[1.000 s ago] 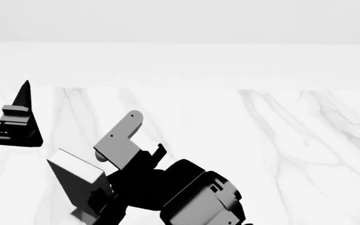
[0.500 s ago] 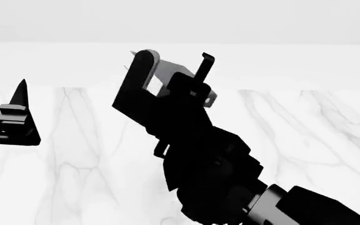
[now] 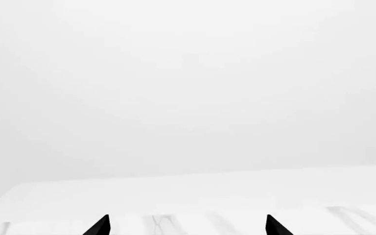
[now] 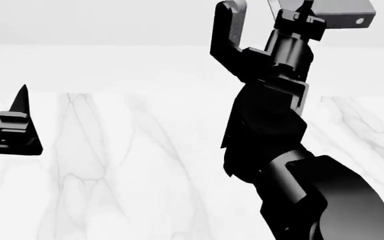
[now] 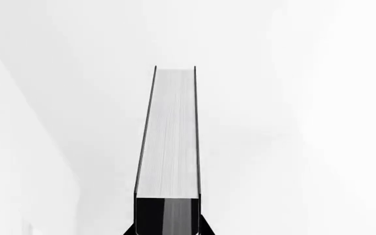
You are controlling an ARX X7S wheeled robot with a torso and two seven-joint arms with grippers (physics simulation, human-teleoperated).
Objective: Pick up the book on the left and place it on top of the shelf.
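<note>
Head view shows my right gripper raised high at the top of the frame, right of centre, on its black arm, with the thin black hardcover book with white page edges clamped in it; I see a grey face of the book with a tiny white dot near one corner, and part of it runs off the top edge. Below lies the white marble-veined tabletop, well apart from the book. On the right wrist view the book stands straight out from the closed fingers, its pale page block between two thin dark covers. My left gripper sits at the far left edge over the tabletop; on the left wrist view its two dark fingertips stand wide apart with nothing between them.
</note>
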